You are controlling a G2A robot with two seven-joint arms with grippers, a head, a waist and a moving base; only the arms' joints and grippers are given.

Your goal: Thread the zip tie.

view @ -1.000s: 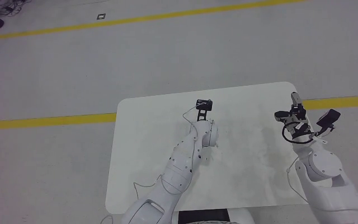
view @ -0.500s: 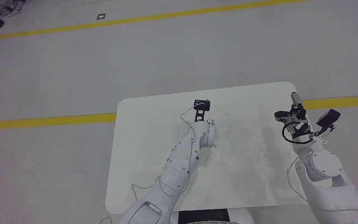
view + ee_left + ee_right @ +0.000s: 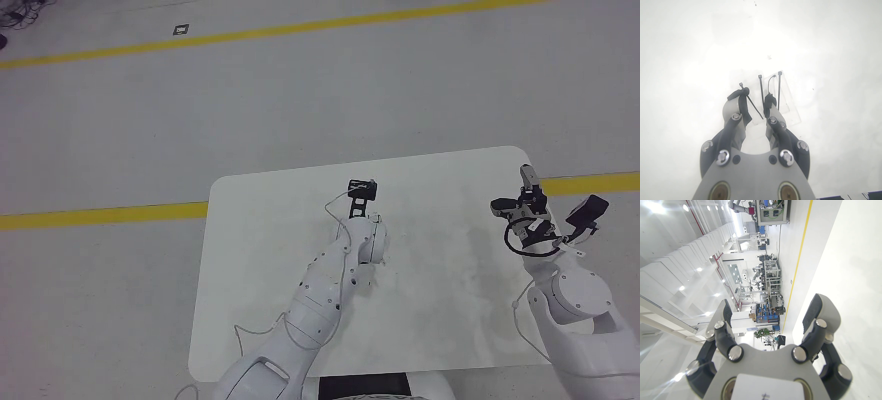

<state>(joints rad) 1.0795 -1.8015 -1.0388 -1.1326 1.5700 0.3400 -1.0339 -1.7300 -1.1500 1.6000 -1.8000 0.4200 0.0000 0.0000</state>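
Three black zip ties lie side by side on the white table, partly over a clear plastic sheet. My left gripper hangs open just above them well short of the table's far edge. The slanted zip tie runs between its fingers, its head by one fingertip. The middle zip tie and the outer zip tie lie straight, with a thin black wire loop between them. My right gripper is open and empty, raised off the table's right edge.
A yellow line runs across the floor beside the table. The room's racks and machines stand far off in the right wrist view. The table's near half is bare white surface.
The left gripper shifted a little to the left and back over the zip ties. The right arm has not moved.
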